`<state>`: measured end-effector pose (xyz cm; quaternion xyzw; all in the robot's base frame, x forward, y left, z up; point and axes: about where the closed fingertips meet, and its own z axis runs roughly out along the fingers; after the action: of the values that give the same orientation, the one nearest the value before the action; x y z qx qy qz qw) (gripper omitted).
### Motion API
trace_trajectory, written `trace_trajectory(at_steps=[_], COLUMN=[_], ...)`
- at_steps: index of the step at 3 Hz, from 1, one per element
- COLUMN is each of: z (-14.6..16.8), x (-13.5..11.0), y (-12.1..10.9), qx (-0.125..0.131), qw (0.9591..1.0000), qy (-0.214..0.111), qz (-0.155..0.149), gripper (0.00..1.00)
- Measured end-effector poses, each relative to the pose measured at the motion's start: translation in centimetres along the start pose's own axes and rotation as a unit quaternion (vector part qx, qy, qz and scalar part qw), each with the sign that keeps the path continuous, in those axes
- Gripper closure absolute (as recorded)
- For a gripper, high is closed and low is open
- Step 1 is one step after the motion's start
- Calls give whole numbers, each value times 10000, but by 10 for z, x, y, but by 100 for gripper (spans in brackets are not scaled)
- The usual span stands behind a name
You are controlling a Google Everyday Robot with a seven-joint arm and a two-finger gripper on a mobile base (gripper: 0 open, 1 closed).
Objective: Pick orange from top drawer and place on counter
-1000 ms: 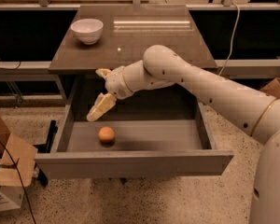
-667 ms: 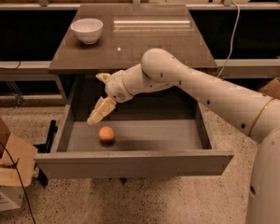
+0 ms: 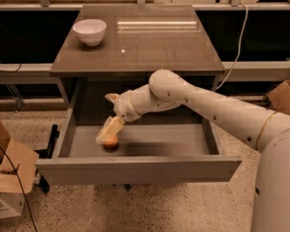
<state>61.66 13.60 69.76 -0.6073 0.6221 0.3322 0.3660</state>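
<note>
The orange [image 3: 111, 141] lies on the grey floor of the open top drawer [image 3: 159, 140], towards its left side. My gripper [image 3: 106, 134] reaches down into the drawer from the right and sits right over the orange, covering its upper left part. The orange rests on the drawer floor. The counter [image 3: 150, 47] above the drawer is glossy and dark, with light strips reflected in it.
A white bowl [image 3: 90, 31] stands on the counter's back left corner. Cardboard boxes stand on the speckled floor at the left [image 3: 5, 178] and at the right [image 3: 285, 95]. The drawer's front panel [image 3: 135, 170] juts out towards the camera.
My gripper has moved down and forward from above the drawer's back left to the orange. The orange has not moved.
</note>
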Motion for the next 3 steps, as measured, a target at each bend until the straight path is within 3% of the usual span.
trace_trajectory(at_steps=[2,3], z=[29,37], x=[70,87], y=[8,19], qx=[-52,-3], qw=[9993,9987], qy=[156,160], qz=[346,487], gripper=[0,25])
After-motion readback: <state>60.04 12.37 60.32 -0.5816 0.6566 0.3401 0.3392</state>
